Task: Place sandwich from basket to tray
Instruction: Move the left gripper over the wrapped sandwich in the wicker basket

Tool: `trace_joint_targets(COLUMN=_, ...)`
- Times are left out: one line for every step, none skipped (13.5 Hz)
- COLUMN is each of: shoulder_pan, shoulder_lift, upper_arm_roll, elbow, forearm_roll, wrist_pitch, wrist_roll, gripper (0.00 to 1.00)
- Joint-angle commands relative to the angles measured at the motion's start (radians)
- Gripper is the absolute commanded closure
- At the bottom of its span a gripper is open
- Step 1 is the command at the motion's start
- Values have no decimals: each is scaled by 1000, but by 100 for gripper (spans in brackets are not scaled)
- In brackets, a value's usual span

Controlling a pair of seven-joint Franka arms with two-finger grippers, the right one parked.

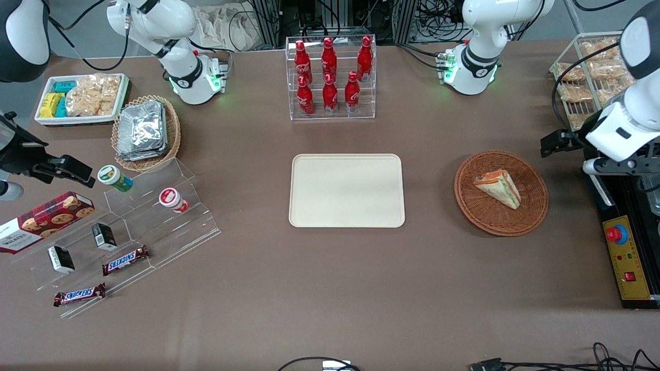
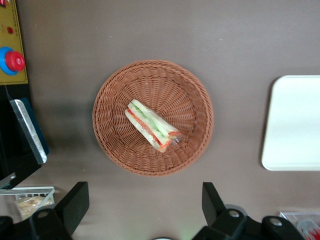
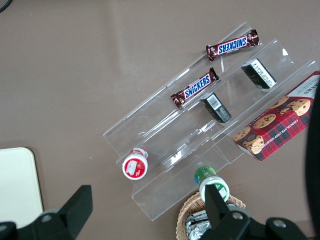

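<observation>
The left arm's pincer (image 2: 145, 210) is hovering wide open above the round reddish-brown wicker basket (image 2: 195, 107). It should be descending squarely over the triangular pale-bread sandwich (image 2: 151, 125) (lying diagonally), gripping its flat sides gently before carrying it to the cream rectangular tray (image 2: 295, 122).

The tray (image 2: 295, 122) is cut off by the picture's edge; the pincer (image 2: 145, 210) shows only its finger ends.

A robotics lab staged as a snack shop, it seems: white arm bases (image 1: 472, 67) bolted to a brown bench (image 1: 330, 288), loose cables (image 1: 433, 20), an emergency-stop box (image 1: 625, 257), acrylic racks of red bottles (image 1: 330, 77).
</observation>
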Motion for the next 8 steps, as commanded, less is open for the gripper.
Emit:
trace_joint_targets(shoulder_pan=16, shoulder_lift=-123, upper_arm_roll=43, elbow=-252, forearm_roll=-21, wrist_pitch=170, wrist_roll=-15, gripper=0)
trace_joint_targets(shoulder_pan=16, shoulder_lift=-135, upper_arm_roll=45, elbow=-306, forearm_roll=-21, wrist_pitch=221, wrist_roll=-22, gripper=0)
trace_joint_targets(shoulder_pan=16, shoulder_lift=-135, upper_arm_roll=45, elbow=-334, forearm_roll=-29, wrist_pitch=257, wrist_roll=-54, gripper=0)
trace_joint_targets(shoulder_pan=16, shoulder_lift=-129, upper_arm_roll=45, elbow=-346, forearm_roll=-35, wrist_pitch=278, wrist_roll=-97, gripper=0)
trace_joint_targets(shoulder_pan=14, shoulder_lift=-126, upper_arm_roll=45, elbow=-367, forearm_roll=-35, wrist_pitch=301, wrist_roll=-123, gripper=0)
trace_joint_targets(shoulder_pan=14, shoulder_lift=-126, upper_arm_roll=45, elbow=-395, forearm_roll=-35, wrist_pitch=335, wrist_roll=-145, gripper=0)
trace_joint_targets(shoulder_pan=12, shoulder_lift=-126, upper_arm_roll=43, elbow=-423, forearm_roll=-35, wrist_pitch=375, wrist_roll=-175, gripper=0)
trace_joint_targets(shoulder_pan=9, shoulder_lift=-126, upper_arm_roll=43, elbow=-453, forearm_roll=-37, wrist_pitch=412, wrist_roll=-202, gripper=0)
